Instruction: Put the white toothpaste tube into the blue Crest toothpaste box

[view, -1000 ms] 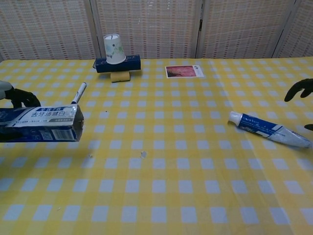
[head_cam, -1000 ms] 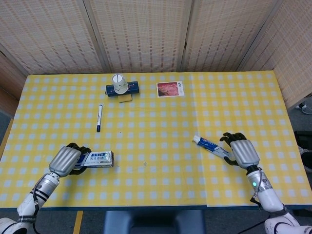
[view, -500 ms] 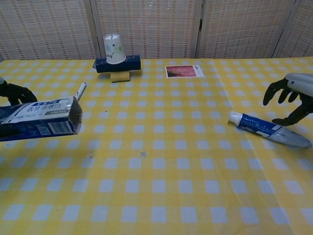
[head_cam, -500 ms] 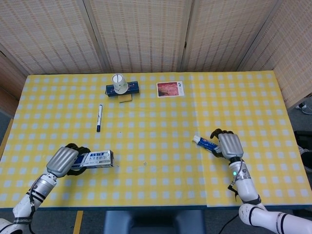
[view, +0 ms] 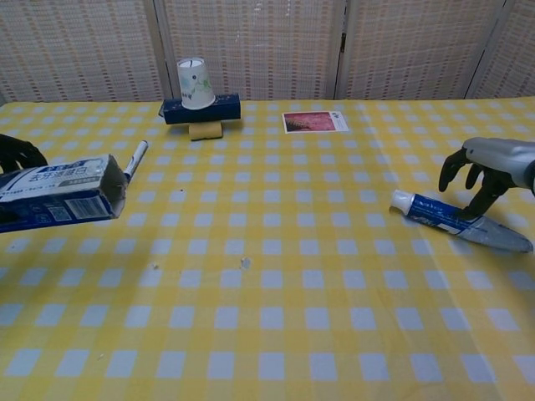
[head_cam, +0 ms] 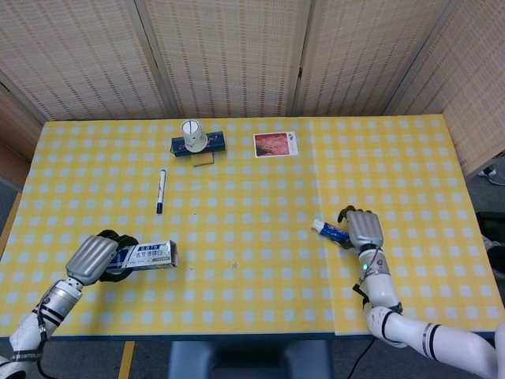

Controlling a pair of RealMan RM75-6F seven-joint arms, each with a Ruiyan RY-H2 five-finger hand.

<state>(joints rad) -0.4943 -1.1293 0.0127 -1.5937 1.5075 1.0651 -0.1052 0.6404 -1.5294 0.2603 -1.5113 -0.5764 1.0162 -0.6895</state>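
The white toothpaste tube (head_cam: 329,231) (view: 456,222) lies flat on the yellow checked table, its cap pointing toward the centre. My right hand (head_cam: 364,229) (view: 490,170) hovers over the tube's rear half with fingers spread and curved down; one fingertip touches the tube, and nothing is gripped. At the left, my left hand (head_cam: 93,258) (view: 15,154) holds the blue Crest toothpaste box (head_cam: 147,254) (view: 60,191) by its rear end. The box is raised off the table and slightly tilted, its open end facing the centre.
At the back stands an upturned paper cup (view: 195,83) on a dark blue box (view: 224,108) with a small yellow block (view: 206,129) in front. A marker pen (head_cam: 161,190) lies mid-left. A picture card (head_cam: 275,144) lies at the back centre.
My right hand has moved left over the tube and lowered its fingers to it. My left hand has drawn the box further left and tilted it.
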